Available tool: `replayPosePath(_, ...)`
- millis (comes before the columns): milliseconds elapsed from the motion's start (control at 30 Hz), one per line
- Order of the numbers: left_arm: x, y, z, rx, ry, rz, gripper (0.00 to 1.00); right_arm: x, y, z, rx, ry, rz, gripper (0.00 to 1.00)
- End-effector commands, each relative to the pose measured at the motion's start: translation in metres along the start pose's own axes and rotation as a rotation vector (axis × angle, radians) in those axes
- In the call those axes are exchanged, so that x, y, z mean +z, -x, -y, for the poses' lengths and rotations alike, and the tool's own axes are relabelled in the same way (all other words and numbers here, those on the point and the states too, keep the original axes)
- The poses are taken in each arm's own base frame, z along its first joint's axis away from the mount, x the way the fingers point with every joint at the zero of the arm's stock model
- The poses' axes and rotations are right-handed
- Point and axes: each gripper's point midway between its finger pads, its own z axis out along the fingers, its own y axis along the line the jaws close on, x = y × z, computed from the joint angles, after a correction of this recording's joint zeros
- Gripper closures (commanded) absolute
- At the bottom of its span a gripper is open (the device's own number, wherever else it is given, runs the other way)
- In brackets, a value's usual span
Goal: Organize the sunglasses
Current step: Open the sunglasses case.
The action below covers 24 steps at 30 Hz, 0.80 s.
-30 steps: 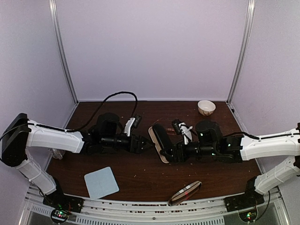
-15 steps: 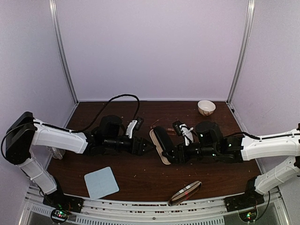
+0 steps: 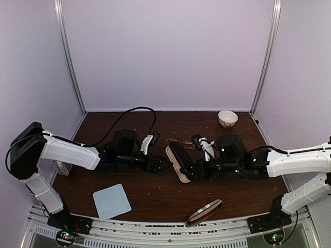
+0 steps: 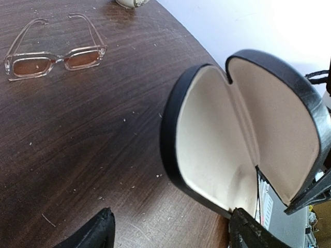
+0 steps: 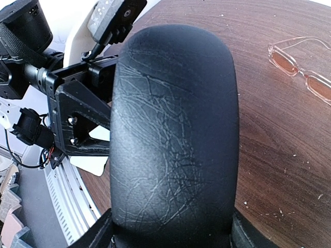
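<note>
Left arm: stretched low toward table centre, left gripper (image 4: pixel 173 235) jaws apart and empty, facing the open, cream-lined black oblong case (image 4: pixel 232 134). Right arm: reaching leftward, right gripper (image 5: pixel 170 236) clamped on that case. Reddish thin-framed rectangular sunglasses (image 4: pixel 54 57): temples unfolded, flat on dark wooden table (image 4: pixel 77 144) beyond the case.

Sunglasses (image 5: pixel 283 60) cut by right edge; black case (image 5: pixel 173 139) hides most of right pincer (image 5: pixel 170 235); bowl (image 4: pixel 129 2) cropped at top.

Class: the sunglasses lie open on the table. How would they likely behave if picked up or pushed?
The sunglasses look slim-framed, so probably light and easy to slide on the smooth table. Their temple arms are unfolded, so they may swing shut when gripped. Lying flat, they are unlikely to roll.
</note>
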Motion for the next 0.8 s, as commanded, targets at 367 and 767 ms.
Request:
replayPosePath(367, 0.002, -0.034, -0.089, -0.070, 0.304, -0.064, 0.23, -0.053, 0.073, -0.119, -0.097, 0.492, 0.226, 0.80)
replayPosePath(767, -0.035, -0.024, -0.074, 0.039, 0.316, -0.013, 0.21, -0.019, 0.062, -0.066, -0.092, 0.209, 0.117, 0.78)
